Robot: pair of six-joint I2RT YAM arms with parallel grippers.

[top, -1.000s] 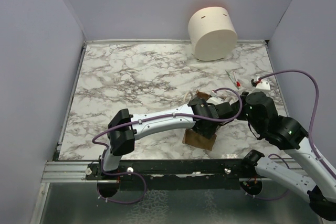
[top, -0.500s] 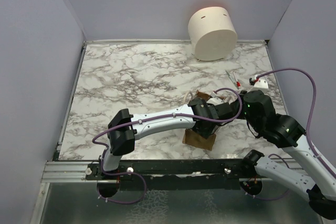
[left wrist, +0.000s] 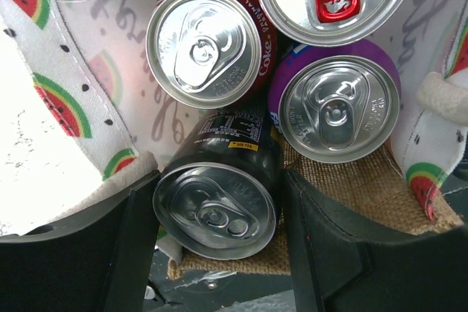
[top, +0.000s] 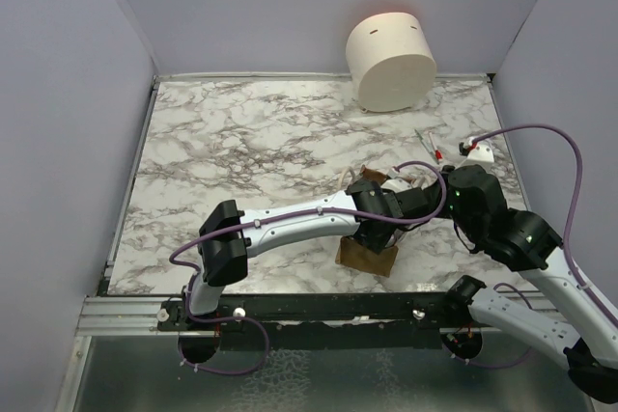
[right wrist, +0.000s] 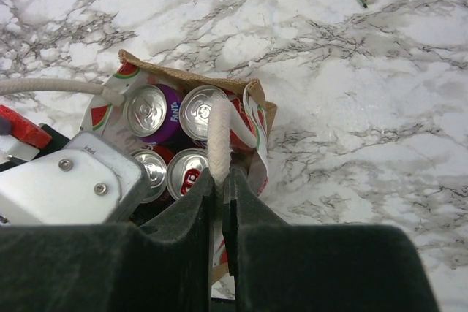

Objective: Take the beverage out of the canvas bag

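The canvas bag (top: 367, 256) stands near the table's front edge, tan outside with a watermelon-print lining (left wrist: 55, 100). It holds several drink cans. In the left wrist view my left gripper (left wrist: 213, 239) is down in the bag with both fingers against a tilted black can (left wrist: 216, 210), next to a red Coke can (left wrist: 201, 49) and a purple can (left wrist: 333, 107). My right gripper (right wrist: 219, 195) is shut on the bag's white rope handle (right wrist: 219, 140) and holds it up above the bag's opening (right wrist: 186, 78). In the top view the left gripper (top: 379, 224) hides most of the bag.
A large cream cylinder (top: 391, 60) stands at the back right. A pen with a red cap (top: 428, 147) and a green-tipped pen lie on the marble to the right. Grey walls close in both sides.
The right arm has shifted slightly left with the handle. The left arm has barely moved.
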